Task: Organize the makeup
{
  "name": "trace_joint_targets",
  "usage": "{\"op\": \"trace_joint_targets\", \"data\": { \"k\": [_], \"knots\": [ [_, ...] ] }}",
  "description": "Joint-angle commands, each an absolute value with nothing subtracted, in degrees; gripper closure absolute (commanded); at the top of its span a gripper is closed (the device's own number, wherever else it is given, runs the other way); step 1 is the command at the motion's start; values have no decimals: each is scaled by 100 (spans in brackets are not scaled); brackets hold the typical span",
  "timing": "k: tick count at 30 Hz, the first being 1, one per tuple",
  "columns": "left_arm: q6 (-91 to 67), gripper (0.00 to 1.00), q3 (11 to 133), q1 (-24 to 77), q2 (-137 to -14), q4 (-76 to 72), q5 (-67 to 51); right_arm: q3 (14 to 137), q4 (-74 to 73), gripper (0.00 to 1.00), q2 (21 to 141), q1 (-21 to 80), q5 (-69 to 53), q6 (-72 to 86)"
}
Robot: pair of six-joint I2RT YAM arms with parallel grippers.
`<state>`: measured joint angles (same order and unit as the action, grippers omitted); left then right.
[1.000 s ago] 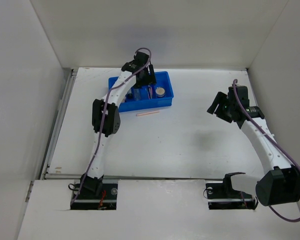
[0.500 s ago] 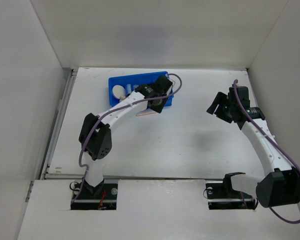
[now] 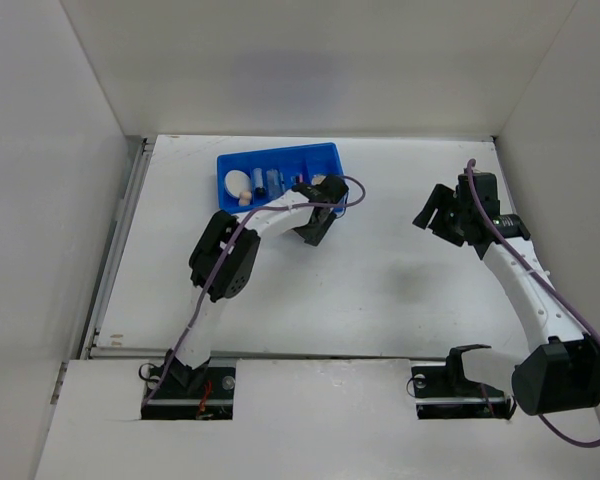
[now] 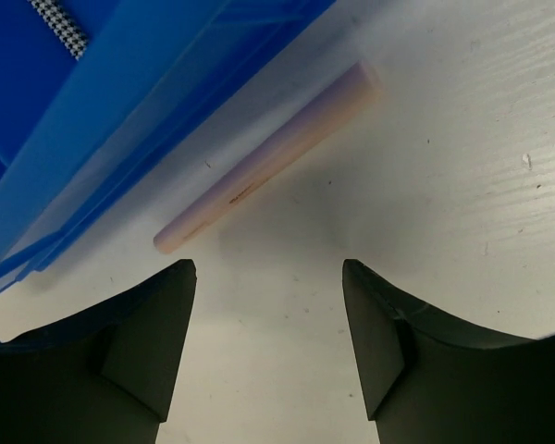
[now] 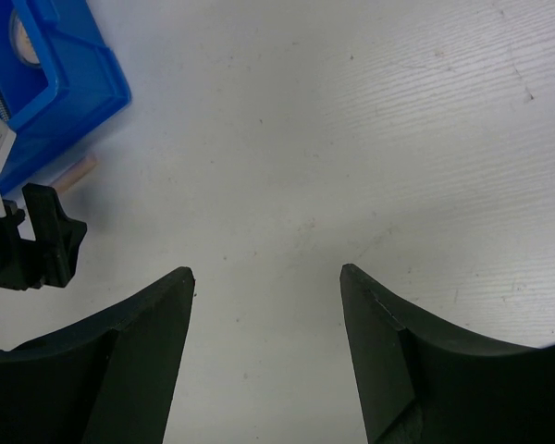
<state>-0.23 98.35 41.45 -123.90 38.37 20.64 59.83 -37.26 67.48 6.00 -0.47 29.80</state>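
**Left arm at the approach to a loose stick.** The left jaws stand apart and empty, low over the worktop (image 3: 380, 300), with the pink stick (image 4: 268, 157) just ahead of their tips and not yet between them. The stick lies flat on the worktop just beside the outer wall of the blue tray (image 4: 111, 129) and roughly parallel to it; we cannot tell whether the two touch. We read the wide opening and low pose as preparation for pinching the stick across its thin body, since the nearby wall leaves little room on that side. Seen from above, the tray holds other pieces — a pale round puff (image 3: 238, 183) among them — so the stick appears to be the one item of makeup outside it. The right jaws, likewise apart and empty, hang over bare worktop well away from the tray, presumably to give the left arm room.
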Motion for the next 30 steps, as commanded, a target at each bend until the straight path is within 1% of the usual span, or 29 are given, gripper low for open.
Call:
{"op": "trace_joint_targets", "data": {
  "k": [1,3,12,16,18,22,24,26,28,30],
  "knots": [
    [175,39,10081,4104,-12393,3753,2145,6029,-3612,29,6601,571,-44,3006],
    [229,42,10081,4044,-12454,3621,2013,6029,-3612,29,6601,571,-44,3006],
    [465,42,10081,3814,-12630,3437,1890,6029,-3665,29,6601,571,9,3006],
    [624,42,10081,3753,-12691,3384,1565,6029,-3718,29,6601,571,62,3006],
    [703,42,10204,3691,-12752,3462,1214,6082,-3718,29,6601,571,62,3006],
    [703,50,10345,3568,-12841,3761,415,6082,-3771,29,6601,571,62,3006],
    [650,57,10275,3516,-12789,3762,160,6134,-3771,29,6601,571,62,3006],
    [598,60,10204,3516,-12718,3762,45,6135,-3771,29,6601,571,62,3006],
    [493,67,10047,3516,-12666,3762,-61,6135,-3771,29,6601,571,62,3006],
    [492,71,9950,3577,-12595,3814,-62,6135,-3771,29,6601,571,62,3006]
  ]
}}
